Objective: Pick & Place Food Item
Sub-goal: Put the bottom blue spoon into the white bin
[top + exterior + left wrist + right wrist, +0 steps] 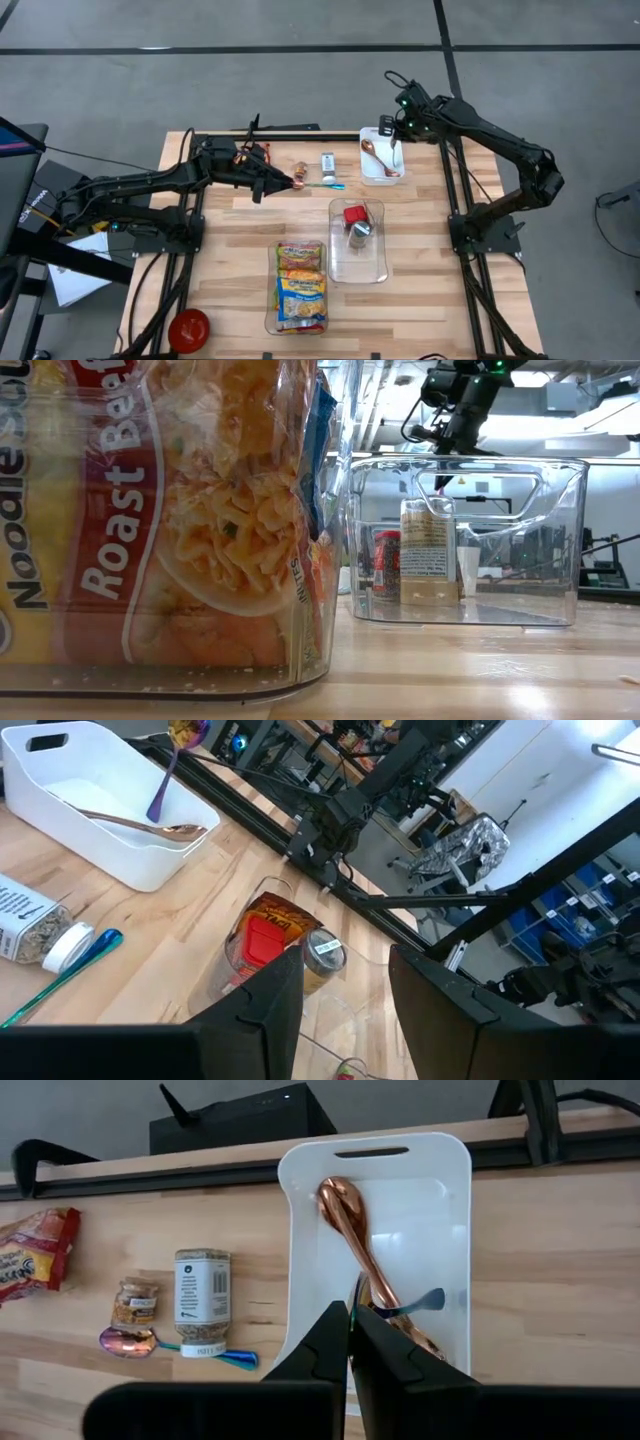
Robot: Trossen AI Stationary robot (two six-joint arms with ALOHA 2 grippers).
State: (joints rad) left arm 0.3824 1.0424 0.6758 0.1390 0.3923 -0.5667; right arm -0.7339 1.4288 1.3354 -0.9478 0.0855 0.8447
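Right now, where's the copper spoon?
High view: the copper spoon lies in the white tray at the table's far right, under the right gripper.

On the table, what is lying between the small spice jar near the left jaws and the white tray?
In the high view, a white-capped seasoning bottle lies between the small jar and the white tray; the right wrist view confirms it.

Food items on the wooden table

Yellow noodle-soup packets [301,285] sit in the front clear bin [270,322]. A red-lidded jar [354,214] and a silver-lidded jar [360,233] stand in the second clear bin [375,270]. Farther back, a white-capped seed jar [328,162] lies on its side beside a small spice jar [300,172].
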